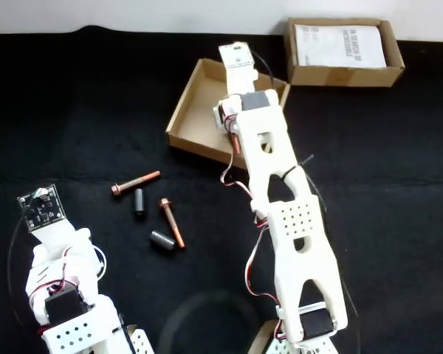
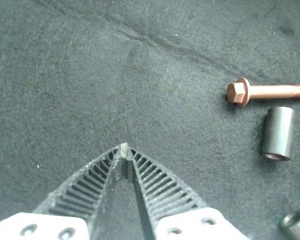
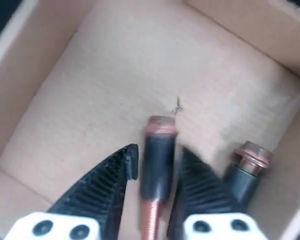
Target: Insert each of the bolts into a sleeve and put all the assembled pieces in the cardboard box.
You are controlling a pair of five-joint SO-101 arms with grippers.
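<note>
Black mat (image 1: pixel 74 110) holds two bolts (image 1: pixel 136 183) and sleeves (image 1: pixel 139 200) unjoined; two assembled pieces (image 3: pixel 249 167) are boxed, right gripper (image 3: pixel 159 159) parted loosely around one

High view: overhead, distant, whole bench (image 1: pixel 74 110) around cardboard box (image 1: pixel 196 110). Right wrist: close, into that box. Left wrist: close, downward, bolt (image 2: pixel 270 92) apart from box; bolt shared overhead.

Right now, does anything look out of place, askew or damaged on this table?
Nothing stands out. Two bolts and two sleeves lie loose on the black cloth, work not yet done, no spill. Two assembled pieces are in the cardboard box, one between the fingers of the open right gripper.
</note>
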